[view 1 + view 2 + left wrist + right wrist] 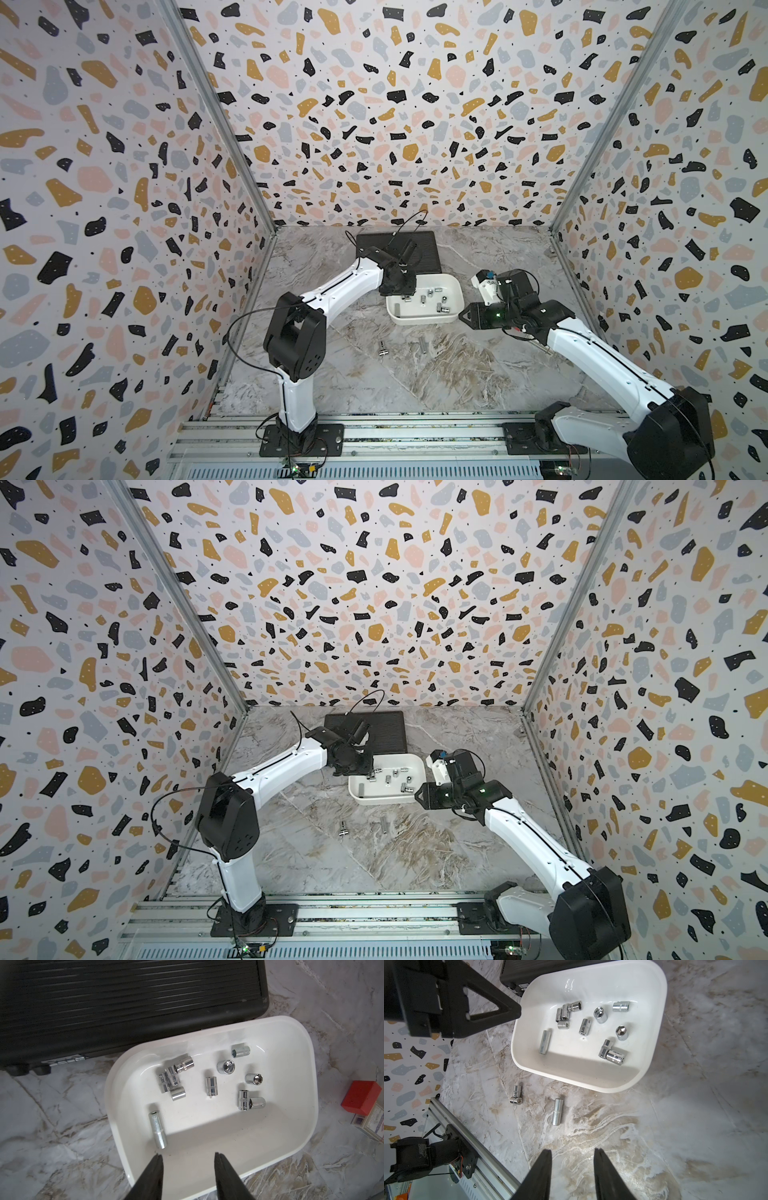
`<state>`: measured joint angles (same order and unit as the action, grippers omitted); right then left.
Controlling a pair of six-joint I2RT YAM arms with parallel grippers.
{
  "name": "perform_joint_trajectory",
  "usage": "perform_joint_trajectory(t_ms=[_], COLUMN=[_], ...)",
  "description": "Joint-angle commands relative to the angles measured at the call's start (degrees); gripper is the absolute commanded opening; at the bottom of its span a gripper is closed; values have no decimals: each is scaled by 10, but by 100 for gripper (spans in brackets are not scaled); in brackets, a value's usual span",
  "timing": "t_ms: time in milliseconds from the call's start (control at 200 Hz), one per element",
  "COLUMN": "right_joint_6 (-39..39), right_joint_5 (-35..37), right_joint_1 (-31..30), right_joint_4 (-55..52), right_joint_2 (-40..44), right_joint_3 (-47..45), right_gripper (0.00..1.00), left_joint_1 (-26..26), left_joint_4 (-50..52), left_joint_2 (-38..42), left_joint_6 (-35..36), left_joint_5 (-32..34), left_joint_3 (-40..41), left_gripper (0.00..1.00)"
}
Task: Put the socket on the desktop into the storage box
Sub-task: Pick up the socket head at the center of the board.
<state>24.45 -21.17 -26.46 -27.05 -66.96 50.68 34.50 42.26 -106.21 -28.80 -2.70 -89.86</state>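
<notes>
**Both Grippers Open and Empty; Three Sockets Remain on the Desktop**

**Arm pose.** The left arm (336, 289) rises from its base, bends at the elbow and reaches toward the far side. The left gripper (187, 1156) hangs over the storage box (112, 1093), at the corner nearest the black ribbed case (124, 1001). Its jaws stand apart with nothing between them. The right arm (590, 349) reaches in from the right side. In both top views the right gripper (573, 1150) sits just beside the right end of the box, above bare desktop (675, 1126). Its jaws also stand apart and hold nothing.

**Socket position.** In front of the near wall of the box, on the desktop, lie a long socket (557, 1111) and two short sockets (516, 1091). The two short ones touch each other at a right angle. The long socket lies nearer the right gripper, and the pair lies further toward the left arm's side. All three lie apart from both grippers.

**Count.**
- Sockets in the box: eleven (211, 1084). Ten are short and one is long; the long one lies nearest the left gripper tips.
- Sockets on the desktop: three.
- Storage box: one.
- Black ribbed case: one, behind the box.
- Red block (362, 1097): one. It rests against one small printed carton (372, 1124) beyond the right end of the box, seen in the left wrist view.
</notes>
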Motion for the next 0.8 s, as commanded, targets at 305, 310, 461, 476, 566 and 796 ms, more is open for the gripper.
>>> perform_joint_trajectory(t_ms=[305,310,461,476,566,796], right_joint_6=[8,8,9,9,8,13], right_joint_5=[4,5,-2,-3,-7,10], right_joint_1=[2,2,2,2,1,-24], right_joint_4=[-28,-28,-39,-39,-54,-74], right_joint_2=[11,11,7,5,-7,-27], right_joint_3=[-1,-1,6,6,16,33], right_gripper=[40,40,43,43,45,46], left_joint_1=[-4,-4,-9,-10,-17,-23], left_joint_4=[-34,-35,-60,-63,-75,-94], left_joint_2=[120,121,182,188,229,324], left_joint_6=[15,15,21,21,23,19], left_joint_5=[-22,-23,-57,-61,-87,-133], left_joint_3=[110,112,173,181,222,322], left_gripper=[45,46,47,48,49,50])
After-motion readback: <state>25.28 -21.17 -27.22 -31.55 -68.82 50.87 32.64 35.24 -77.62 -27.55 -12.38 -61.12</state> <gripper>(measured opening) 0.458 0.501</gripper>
